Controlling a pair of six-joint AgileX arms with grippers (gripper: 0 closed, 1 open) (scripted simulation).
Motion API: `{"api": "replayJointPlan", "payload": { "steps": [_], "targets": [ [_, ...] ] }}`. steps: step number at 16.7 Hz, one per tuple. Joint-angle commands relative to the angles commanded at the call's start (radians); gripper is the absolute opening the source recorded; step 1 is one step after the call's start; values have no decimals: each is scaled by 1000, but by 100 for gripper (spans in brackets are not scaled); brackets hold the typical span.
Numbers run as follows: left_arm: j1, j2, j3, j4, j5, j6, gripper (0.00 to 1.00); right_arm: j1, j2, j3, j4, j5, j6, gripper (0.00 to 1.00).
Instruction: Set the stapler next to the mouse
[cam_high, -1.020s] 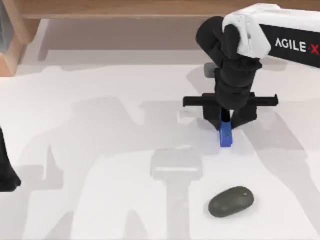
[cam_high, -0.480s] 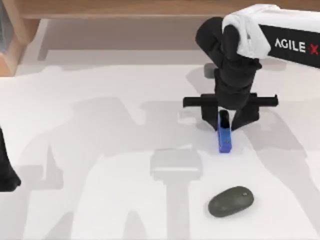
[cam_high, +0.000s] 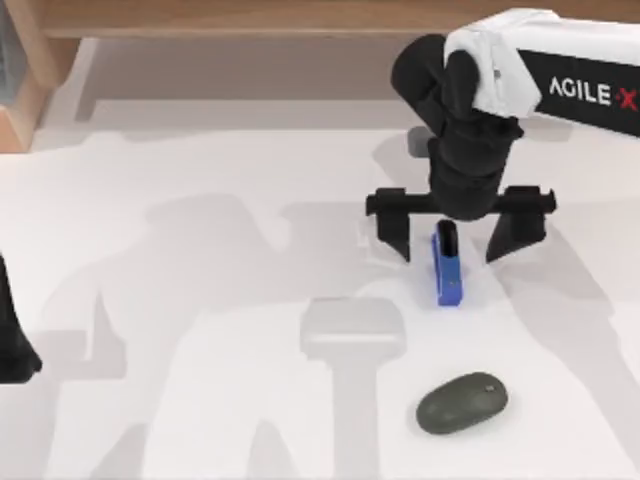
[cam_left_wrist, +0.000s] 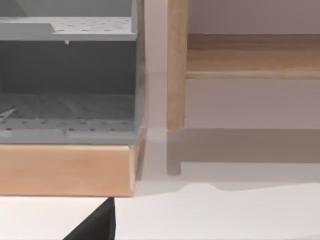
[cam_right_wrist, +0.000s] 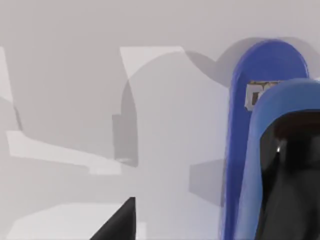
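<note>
Right pincer (cam_high: 460, 232) hangs over the white desk (cam_high: 200, 300), up-desk from the mouse (cam_high: 462, 403). Its two black fingers (cam_high: 395, 228) are spread wide, one to each side of the stapler (cam_high: 448, 265), with a clear gap on both sides; neither finger touches it.

Stapler lies flat on the desk, bright blue, long axis running away from the mouse, black end part toward the pincer body. It sits between the spread fingers and pokes out past them on the mouse side. Stapler and mouse are apart, with bare desk between them; the stapler is off the mouse's far long side, roughly in line with its middle.

Right wrist view: blue stapler (cam_right_wrist: 260, 150) seen close up along its length, black part at the near end, a small pale label-like patch near the rounded far tip, possibly a marking plate. One dark fingertip (cam_right_wrist: 117, 222) shows at the frame edge.

Mouse rests dome up, light dot at its right-hand end.

Left arm (cam_high: 12, 340) is parked at the desk's left edge, far from the mouse. Left wrist view: grey perforated shelf unit (cam_left_wrist: 67, 75) on a wooden base (cam_left_wrist: 65, 167).
</note>
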Motion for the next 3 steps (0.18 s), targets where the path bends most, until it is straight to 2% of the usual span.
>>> {"api": "replayJointPlan", "payload": {
  "steps": [3],
  "targets": [
    [0, 0, 0, 0, 0, 0, 100, 0, 0, 0, 0, 0, 0, 100]
  ]
}}
